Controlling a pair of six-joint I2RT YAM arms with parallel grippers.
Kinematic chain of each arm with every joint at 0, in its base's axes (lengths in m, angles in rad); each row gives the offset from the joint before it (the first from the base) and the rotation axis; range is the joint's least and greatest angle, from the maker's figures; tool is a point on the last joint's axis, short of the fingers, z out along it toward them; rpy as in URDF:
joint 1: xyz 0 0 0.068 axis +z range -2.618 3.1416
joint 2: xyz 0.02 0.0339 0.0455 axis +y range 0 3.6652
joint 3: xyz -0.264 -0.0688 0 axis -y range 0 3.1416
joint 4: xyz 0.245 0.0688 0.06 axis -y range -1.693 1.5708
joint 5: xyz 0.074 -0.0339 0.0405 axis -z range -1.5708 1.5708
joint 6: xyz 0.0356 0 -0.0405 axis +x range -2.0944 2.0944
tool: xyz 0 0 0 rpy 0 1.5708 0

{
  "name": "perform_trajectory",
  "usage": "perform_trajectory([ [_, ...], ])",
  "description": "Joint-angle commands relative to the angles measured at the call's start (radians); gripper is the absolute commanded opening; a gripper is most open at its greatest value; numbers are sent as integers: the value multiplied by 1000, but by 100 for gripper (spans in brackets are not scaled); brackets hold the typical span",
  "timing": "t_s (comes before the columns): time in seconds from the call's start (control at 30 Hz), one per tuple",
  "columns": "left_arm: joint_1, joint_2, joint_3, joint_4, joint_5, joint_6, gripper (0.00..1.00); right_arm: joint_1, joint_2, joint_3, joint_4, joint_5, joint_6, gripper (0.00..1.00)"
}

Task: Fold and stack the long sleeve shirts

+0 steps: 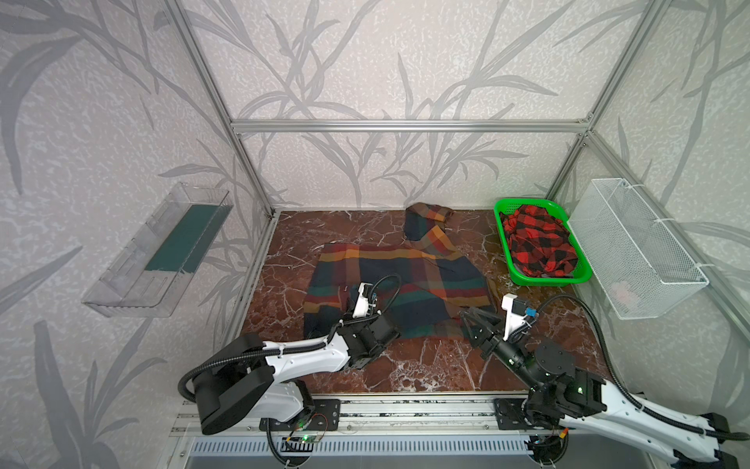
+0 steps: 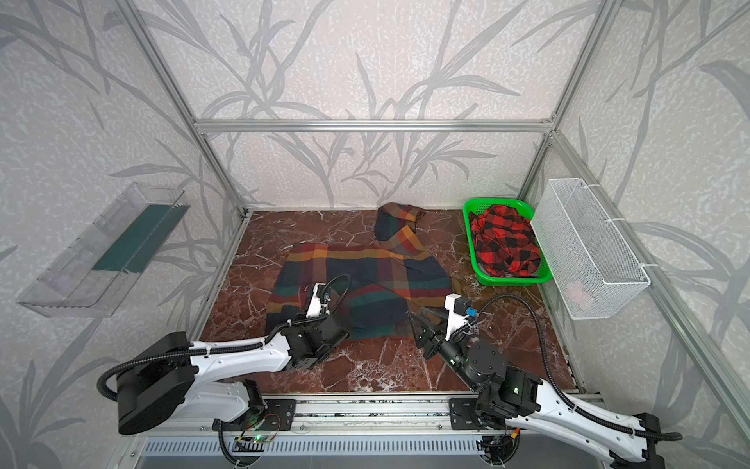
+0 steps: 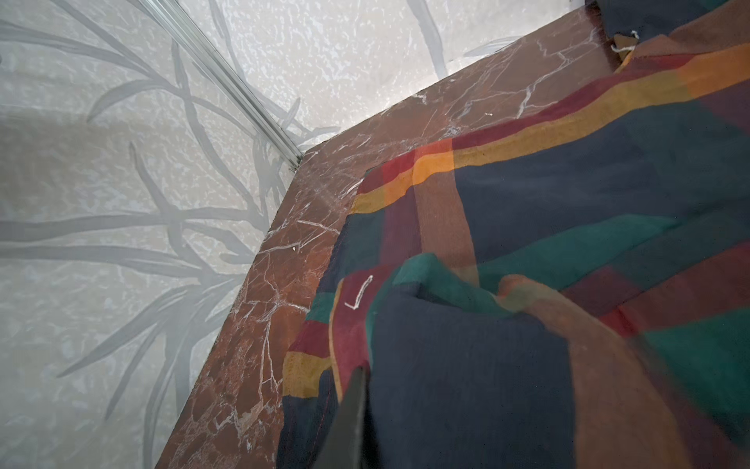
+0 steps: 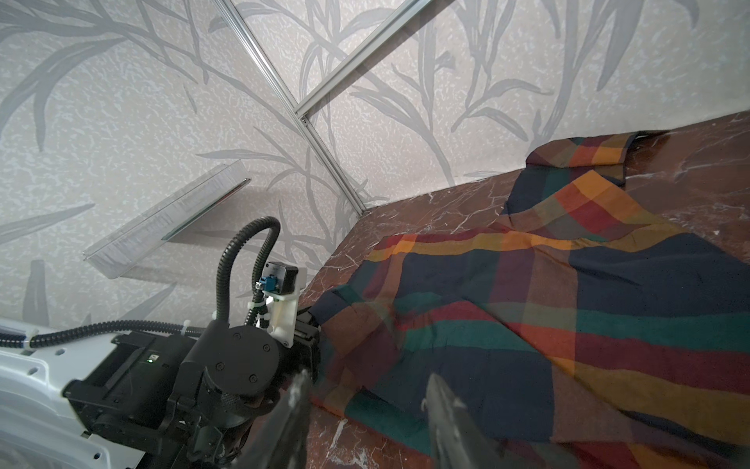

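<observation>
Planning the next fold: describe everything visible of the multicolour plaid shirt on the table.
The multicolour plaid shirt is soft cloth in navy, green, red and orange blocks. It lies spread, flat, on the marble-patterned table, one sleeve doubled at the far edge. Its near left part bunches up at the left gripper; whether it is gripped is unclear.

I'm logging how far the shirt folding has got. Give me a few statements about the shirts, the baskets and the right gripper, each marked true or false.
1. The red-and-black check shirt lies bunched inside the green basket. True.
2. The multicolour plaid shirt sits folded on top of the check shirt. False: it lies spread out on the table, outside the basket.
3. The right gripper has its jaws apart with nothing held between them. True.
4. The white wire basket stands on the table. False: it hangs on the right wall, above the table.
</observation>
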Motion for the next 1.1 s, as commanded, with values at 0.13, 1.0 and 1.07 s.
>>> perform_trajectory([
  [0.13,0,-88,15,-379,-114,-450,45,-6,2,-19,6,13,64,47],
  [1.0,104,-470,136,-492,3,-162,85,-66,529,131,196,-258,182,39],
  [1.07,168,-510,130,-582,121,-272,86,-82,636,200,209,-327,202,39],
])
